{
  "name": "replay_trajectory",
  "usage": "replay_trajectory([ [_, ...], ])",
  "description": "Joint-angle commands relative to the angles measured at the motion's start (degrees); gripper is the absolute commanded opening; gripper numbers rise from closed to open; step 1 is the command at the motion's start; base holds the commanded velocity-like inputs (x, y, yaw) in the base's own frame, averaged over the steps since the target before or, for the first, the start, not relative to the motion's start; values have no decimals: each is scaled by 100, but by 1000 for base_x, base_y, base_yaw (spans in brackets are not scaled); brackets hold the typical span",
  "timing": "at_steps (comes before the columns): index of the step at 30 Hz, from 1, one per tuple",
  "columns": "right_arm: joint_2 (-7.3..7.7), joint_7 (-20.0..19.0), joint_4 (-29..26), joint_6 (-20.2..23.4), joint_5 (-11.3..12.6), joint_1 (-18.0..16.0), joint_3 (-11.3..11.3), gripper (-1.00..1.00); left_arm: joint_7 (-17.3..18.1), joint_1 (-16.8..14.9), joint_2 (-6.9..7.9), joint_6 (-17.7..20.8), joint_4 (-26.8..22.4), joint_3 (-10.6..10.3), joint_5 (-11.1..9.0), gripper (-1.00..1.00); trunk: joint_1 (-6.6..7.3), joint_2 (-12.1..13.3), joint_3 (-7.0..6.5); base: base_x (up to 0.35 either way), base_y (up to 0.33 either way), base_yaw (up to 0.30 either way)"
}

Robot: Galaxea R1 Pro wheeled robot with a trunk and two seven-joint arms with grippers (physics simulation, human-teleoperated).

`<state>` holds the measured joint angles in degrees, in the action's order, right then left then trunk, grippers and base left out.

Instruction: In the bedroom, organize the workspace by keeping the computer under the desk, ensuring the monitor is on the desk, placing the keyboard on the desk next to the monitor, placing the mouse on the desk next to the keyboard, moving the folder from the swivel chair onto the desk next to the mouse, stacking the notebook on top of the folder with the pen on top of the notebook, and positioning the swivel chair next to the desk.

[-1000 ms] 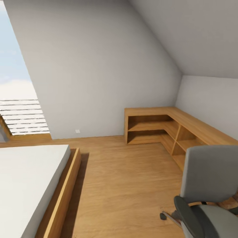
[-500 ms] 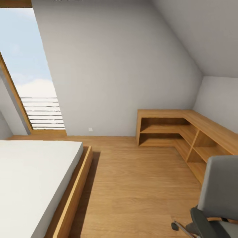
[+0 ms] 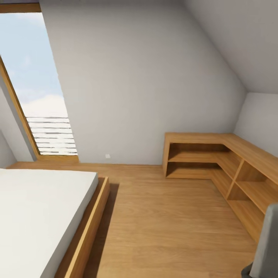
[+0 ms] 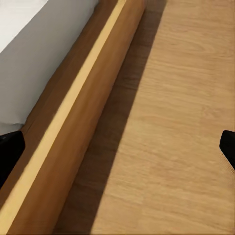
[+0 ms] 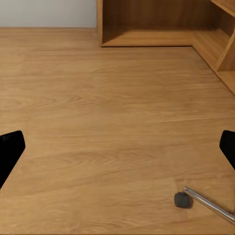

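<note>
Wooden floor, bed and corner shelf in the head view; swivel chair at the edge. Left wrist: left gripper, jaws wide, beside the bed frame. Right wrist: right gripper, jaws wide, above a chair caster. Robot apparently searching; next, find the desk.

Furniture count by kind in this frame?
Bed: 1
Corner shelf unit: 1
Swivel chair: 1, only its grey edge in the head view, plus a caster and chrome leg in the right wrist view
Total: 3
</note>
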<state>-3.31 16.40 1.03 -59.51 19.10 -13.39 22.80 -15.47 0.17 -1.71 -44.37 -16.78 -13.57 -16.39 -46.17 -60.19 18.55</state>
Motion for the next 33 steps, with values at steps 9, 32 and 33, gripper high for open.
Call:
replay_trajectory([
  [9,-3,14,11,-17,32,-6,51,100,-27,1,4,-8,-10,-49,-48,100,-4,-3,-75,320,0,-40],
  [32,-3,13,11,-10,32,-6,58,100,-34,1,6,-9,-10,-49,-48,100,-4,-3,-278,324,25,-123],
  [33,-3,13,11,-10,32,-6,58,100,-34,1,5,-7,-10,-49,-48,100,-4,-3,-287,326,27,-107],
])
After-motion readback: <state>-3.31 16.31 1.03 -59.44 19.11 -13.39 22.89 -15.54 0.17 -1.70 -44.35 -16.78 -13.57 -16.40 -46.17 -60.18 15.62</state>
